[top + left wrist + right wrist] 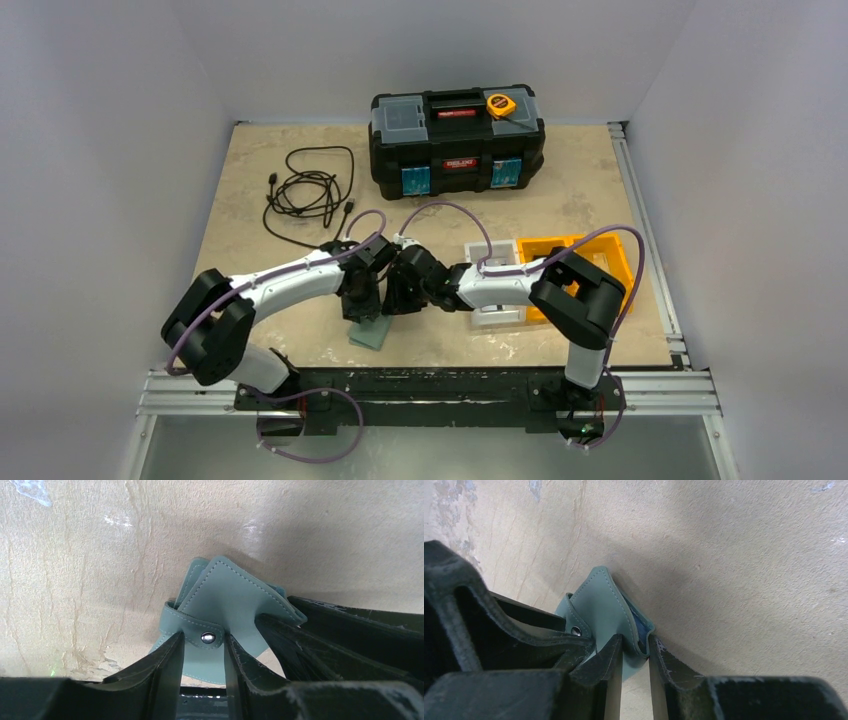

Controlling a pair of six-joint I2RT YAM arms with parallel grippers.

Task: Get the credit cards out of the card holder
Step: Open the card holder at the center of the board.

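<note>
The teal card holder lies folded near the table's front edge, between both arms. In the left wrist view the card holder fills the middle, its tab fastened by a metal snap. My left gripper stands part open, one finger on each side of the snap, and the strap runs on behind the left finger. My right gripper is shut on a corner of the card holder, pinching its edge. A dark blue lining shows in the gap there. The credit cards are hidden.
A black toolbox with a yellow tape measure on its lid stands at the back. A coiled black cable lies back left. A white bin and an orange bin sit under the right arm.
</note>
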